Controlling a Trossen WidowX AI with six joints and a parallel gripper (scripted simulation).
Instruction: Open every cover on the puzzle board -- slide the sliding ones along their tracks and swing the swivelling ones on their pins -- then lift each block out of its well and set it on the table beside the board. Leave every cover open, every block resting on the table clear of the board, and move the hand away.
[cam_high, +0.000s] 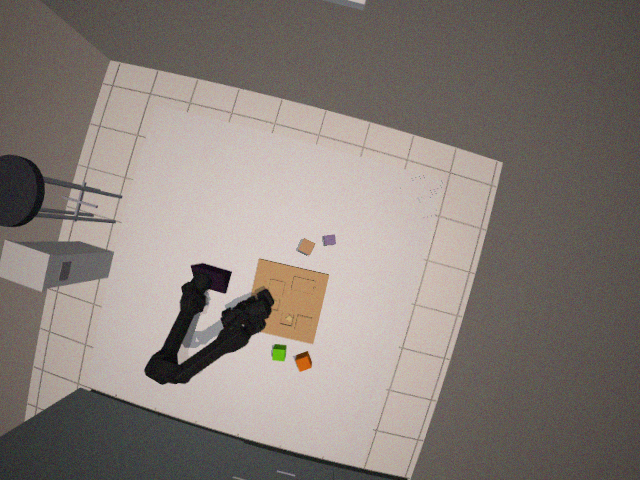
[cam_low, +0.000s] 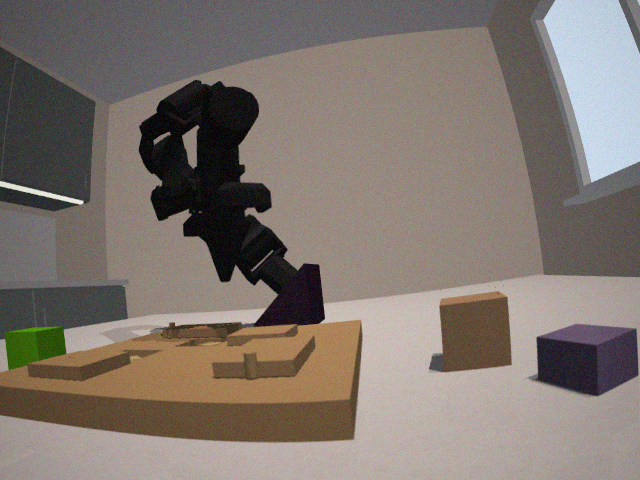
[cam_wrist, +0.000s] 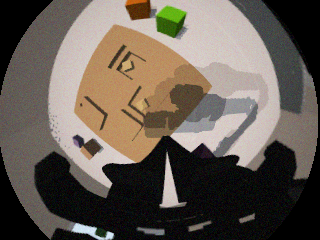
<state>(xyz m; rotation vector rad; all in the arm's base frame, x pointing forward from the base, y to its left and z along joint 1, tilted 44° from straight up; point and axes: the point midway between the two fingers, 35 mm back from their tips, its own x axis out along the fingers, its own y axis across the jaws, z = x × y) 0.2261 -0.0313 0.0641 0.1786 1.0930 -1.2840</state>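
The tan puzzle board lies on the table. My gripper is shut and empty, raised above the board's arm-side part. In the exterior view, a cover slab lies left, a pinned cover front right, another slab behind it and a pinned cover at the back. Two wells show pale patches inside. A green block, orange block, tan block and purple block rest off the board.
The dark purple arm mount stands beside the board. The arm reaches from it over the board's near edge, and its shadow covers part of the board. A black stool and grey box are at the far left.
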